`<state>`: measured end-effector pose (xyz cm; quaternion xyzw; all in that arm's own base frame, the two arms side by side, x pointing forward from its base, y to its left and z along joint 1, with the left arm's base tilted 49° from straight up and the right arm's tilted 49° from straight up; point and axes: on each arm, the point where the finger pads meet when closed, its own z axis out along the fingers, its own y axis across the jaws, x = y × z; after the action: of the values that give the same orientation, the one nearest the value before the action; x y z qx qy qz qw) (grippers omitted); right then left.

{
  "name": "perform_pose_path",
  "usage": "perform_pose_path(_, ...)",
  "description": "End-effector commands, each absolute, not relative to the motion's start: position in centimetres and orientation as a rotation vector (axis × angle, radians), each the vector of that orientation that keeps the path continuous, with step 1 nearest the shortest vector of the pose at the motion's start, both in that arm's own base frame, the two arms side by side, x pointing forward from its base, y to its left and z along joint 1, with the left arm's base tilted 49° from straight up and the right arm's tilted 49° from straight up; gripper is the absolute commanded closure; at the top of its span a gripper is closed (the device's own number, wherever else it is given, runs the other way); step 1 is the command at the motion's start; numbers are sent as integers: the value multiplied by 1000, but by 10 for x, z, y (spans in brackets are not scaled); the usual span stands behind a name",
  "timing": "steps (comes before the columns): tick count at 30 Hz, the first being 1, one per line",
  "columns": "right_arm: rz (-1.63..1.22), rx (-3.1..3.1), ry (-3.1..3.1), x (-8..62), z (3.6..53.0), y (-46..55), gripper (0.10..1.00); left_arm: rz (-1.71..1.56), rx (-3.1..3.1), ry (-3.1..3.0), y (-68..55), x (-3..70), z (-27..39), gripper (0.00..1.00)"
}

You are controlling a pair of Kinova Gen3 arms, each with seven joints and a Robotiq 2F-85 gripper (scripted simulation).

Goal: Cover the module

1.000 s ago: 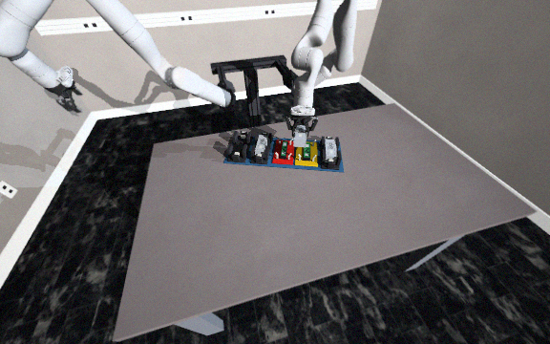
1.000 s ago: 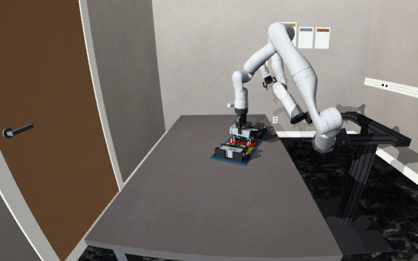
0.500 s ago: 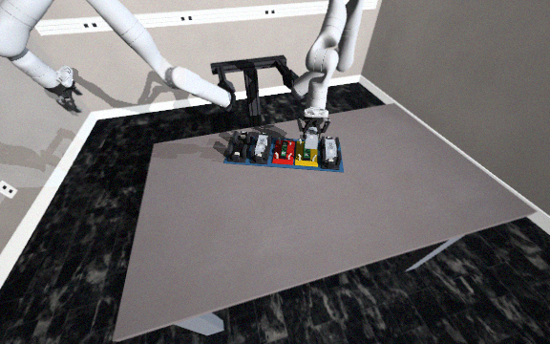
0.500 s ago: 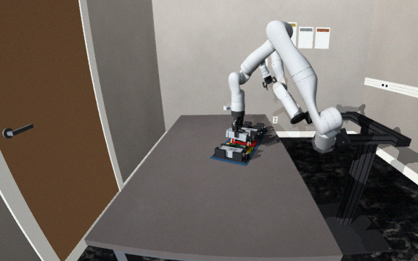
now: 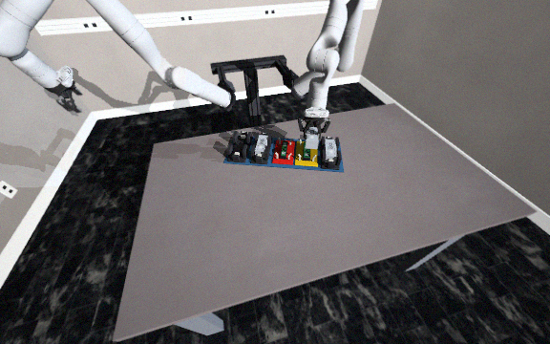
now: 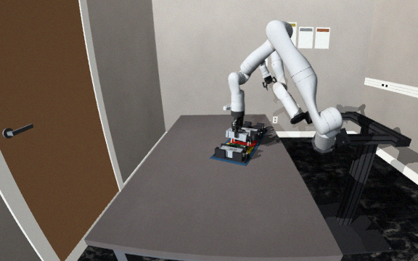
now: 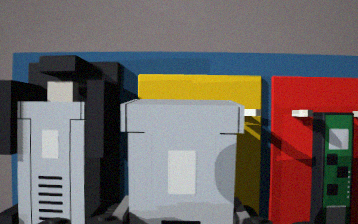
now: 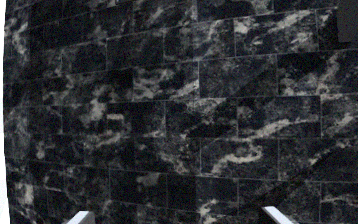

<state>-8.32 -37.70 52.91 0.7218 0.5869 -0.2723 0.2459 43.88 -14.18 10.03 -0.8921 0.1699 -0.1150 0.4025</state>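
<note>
My left gripper (image 5: 313, 131) (image 6: 236, 129) is shut on a wide grey cover (image 5: 311, 140) (image 7: 182, 145) and holds it above the yellow plate (image 5: 305, 163) (image 7: 200, 87). The green module (image 5: 307, 154) on that plate shows partly in the top view; the held cover hides it in the left wrist view. Narrower-looking grey covers sit in dark holders: one cover (image 5: 330, 148) (image 7: 51, 165) beside the yellow plate, one cover (image 5: 262, 143) beyond the red plate. My right gripper (image 5: 77, 102) (image 8: 176, 214) is open and empty, away from the table.
The red plate (image 5: 282, 161) (image 7: 325, 92) with its own green module (image 7: 338, 165) and white posts lies next to the yellow plate. An empty dark holder (image 5: 239, 145) stands at the far end of the blue board (image 7: 180, 62). Small white posts (image 7: 251, 112) rise from the yellow plate.
</note>
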Motion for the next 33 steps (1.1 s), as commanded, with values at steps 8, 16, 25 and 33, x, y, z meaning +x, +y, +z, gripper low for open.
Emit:
perform_pose_path(8, -743, 1969, 1600, -84, 530, -377, 100, -292, -2254, 432, -144, 438, 99, 1000)
perform_pose_path(16, -743, 1969, 1600, -84, 530, -377, 100, -294, -2256, 434, -150, 436, 94, 1000)
perform_pose_path(25, -743, 1969, 1600, -84, 530, -377, 100, -292, -2252, 437, -148, 437, 95, 1000)
perform_pose_path(33, -743, 1969, 1600, -84, 530, -377, 100, -294, -2256, 434, -153, 435, 91, 1000)
